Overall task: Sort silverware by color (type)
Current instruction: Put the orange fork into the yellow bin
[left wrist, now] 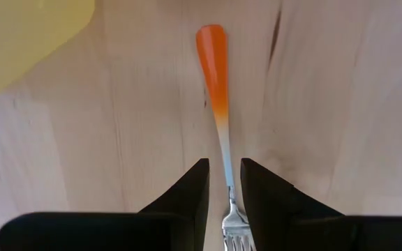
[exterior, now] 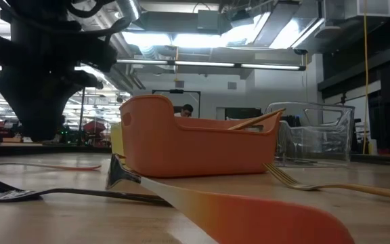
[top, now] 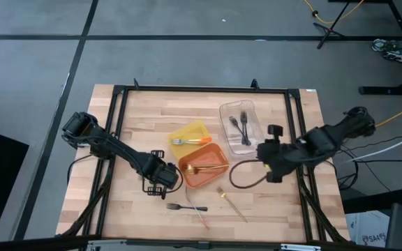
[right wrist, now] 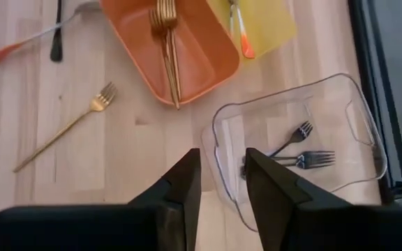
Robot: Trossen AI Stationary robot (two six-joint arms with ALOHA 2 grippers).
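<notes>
Two dark jointed arms with black cables, each ending in a two-fingered black claw

My left arm reaches in from the counter's [top: 271,202] left edge, elbow bent, wrist low over the counter left of centre. Left gripper [top: 160,183] points down; fingers [left wrist: 187,192] stand apart with a narrow gap between the tips.

My right arm enters from the counter's right edge, forearm angled toward the centre. Right gripper [top: 262,155] hangs above the counter's right half, fingers [right wrist: 180,185] parted, nothing between them, clear of the surface.
</notes>
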